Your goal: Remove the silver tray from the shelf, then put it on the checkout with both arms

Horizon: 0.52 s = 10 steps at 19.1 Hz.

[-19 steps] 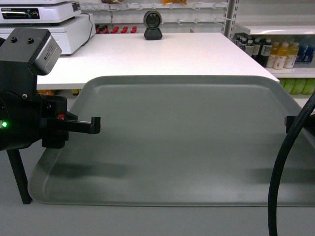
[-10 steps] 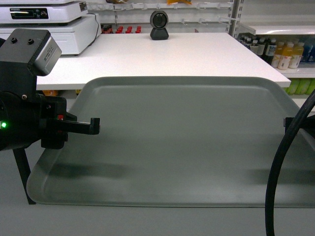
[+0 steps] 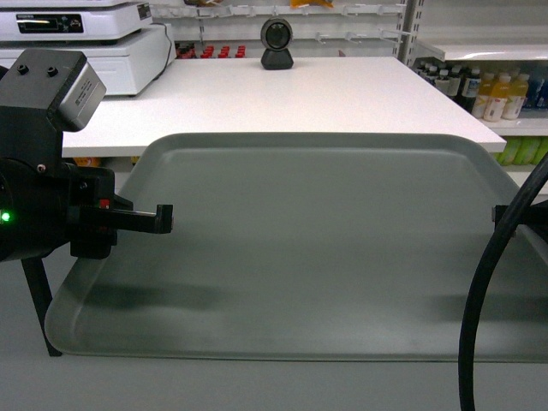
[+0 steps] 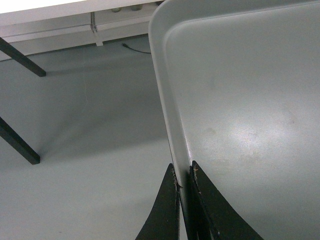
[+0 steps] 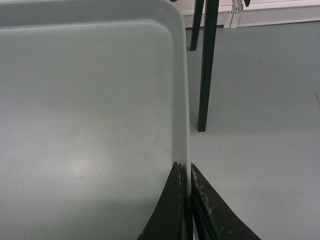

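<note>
The tray (image 3: 317, 248) hangs in the air just before the near edge of the counter (image 3: 300, 90). The left gripper (image 4: 183, 200) and right gripper (image 5: 184, 200) each pinch 1 side rim. It looks stiff and smooth, so it could slip.

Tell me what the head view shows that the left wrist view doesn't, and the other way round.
Only the head view shows the checkout top with its black camera, shelves of bottles, and the tray's whole width. Only the left wrist view shows the left gripper pinching the rim, with bare floor below. Both show the silver tray held in the air.
</note>
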Tool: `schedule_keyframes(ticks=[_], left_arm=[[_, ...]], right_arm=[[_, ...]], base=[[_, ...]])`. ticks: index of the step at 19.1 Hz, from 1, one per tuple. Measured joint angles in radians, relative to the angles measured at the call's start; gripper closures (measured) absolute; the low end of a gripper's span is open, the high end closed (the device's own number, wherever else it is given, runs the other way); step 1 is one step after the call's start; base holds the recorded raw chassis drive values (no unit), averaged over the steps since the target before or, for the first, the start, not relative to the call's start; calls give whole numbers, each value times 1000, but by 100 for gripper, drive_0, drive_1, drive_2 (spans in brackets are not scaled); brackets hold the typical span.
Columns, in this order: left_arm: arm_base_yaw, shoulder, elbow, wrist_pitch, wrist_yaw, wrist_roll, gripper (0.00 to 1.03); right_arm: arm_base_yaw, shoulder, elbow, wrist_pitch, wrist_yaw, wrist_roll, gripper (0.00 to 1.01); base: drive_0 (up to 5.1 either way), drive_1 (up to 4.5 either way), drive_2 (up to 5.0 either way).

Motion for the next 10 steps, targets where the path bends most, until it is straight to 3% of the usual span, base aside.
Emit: schedule_keyframes(ticks=[7,10], left_arm=[[0,0,0,0,0,0,100],[0,0,0,-3,-1,0,100]], right_arm=[[0,0,0,0,0,0,98],[0,0,0,-1,1,0,98]], base=[[0,0,0],[6,282,-270]])
